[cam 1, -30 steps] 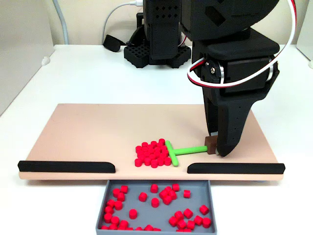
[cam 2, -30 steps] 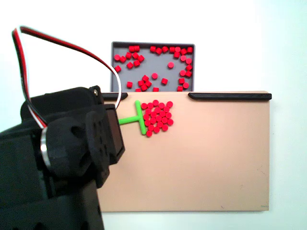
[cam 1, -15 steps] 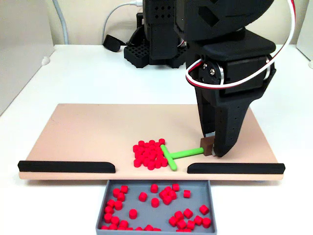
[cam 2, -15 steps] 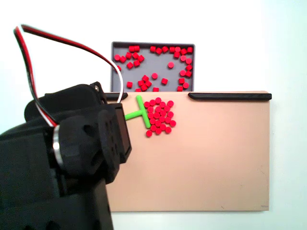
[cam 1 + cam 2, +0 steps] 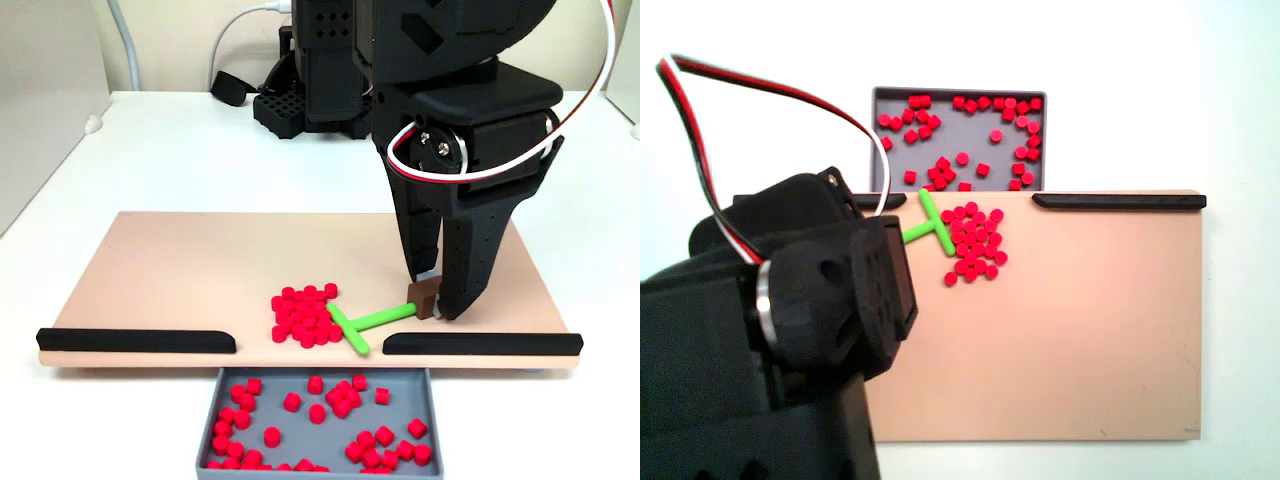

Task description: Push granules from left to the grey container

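My pincer grips the brown end of the green pusher. The granules lie on the board, against the pusher's crossbar, near the container.

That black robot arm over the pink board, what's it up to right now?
The gripper holds the brown end block of a green T-shaped pusher, whose crossbar rests against a cluster of red granules on the pinkish-beige board. The cluster sits near the board's front edge, at the gap between two black strips. Just past that gap, the grey container already holds many scattered granules.
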